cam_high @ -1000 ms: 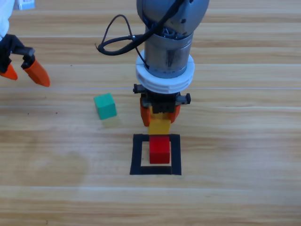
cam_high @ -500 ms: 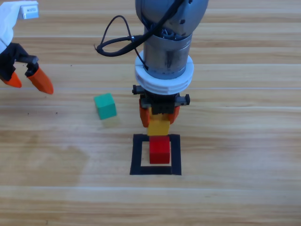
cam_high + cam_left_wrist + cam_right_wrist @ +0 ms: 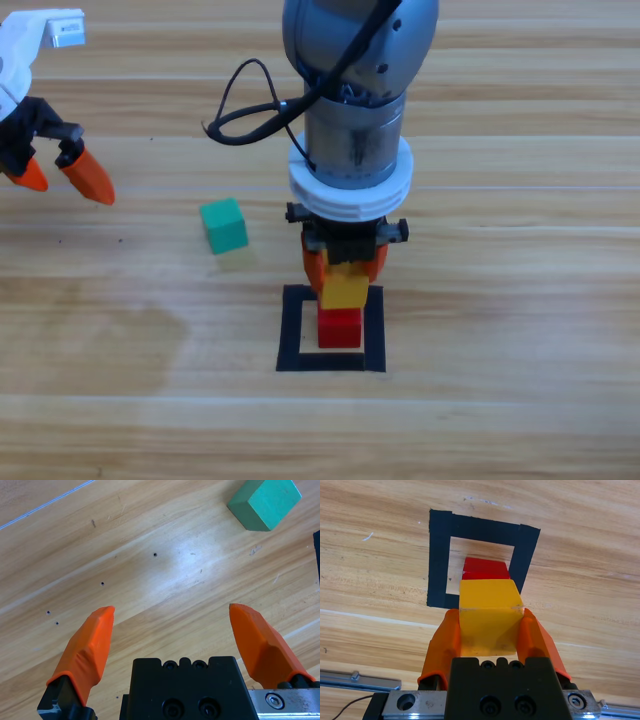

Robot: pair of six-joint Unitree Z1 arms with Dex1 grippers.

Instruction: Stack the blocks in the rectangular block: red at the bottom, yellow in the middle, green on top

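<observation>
The red cube (image 3: 340,328) (image 3: 486,569) sits inside the black tape square (image 3: 291,332) (image 3: 439,555). My right gripper (image 3: 344,277) (image 3: 489,625) is shut on the yellow cube (image 3: 345,289) (image 3: 489,614) and holds it above the far edge of the red cube, partly overlapping it. The green cube (image 3: 223,225) (image 3: 264,502) lies on the wood to the left of the square. My left gripper (image 3: 60,178) (image 3: 175,625) hangs open at the far left edge, well away from the green cube.
The right arm's thick grey body (image 3: 355,90) and a black cable loop (image 3: 245,110) rise over the middle of the table. Bare wood spreads in front of the square and to its right.
The right gripper has carried the yellow cube toward the tape square, so it now overlaps the red cube. The left gripper has shifted slightly at the left edge.
</observation>
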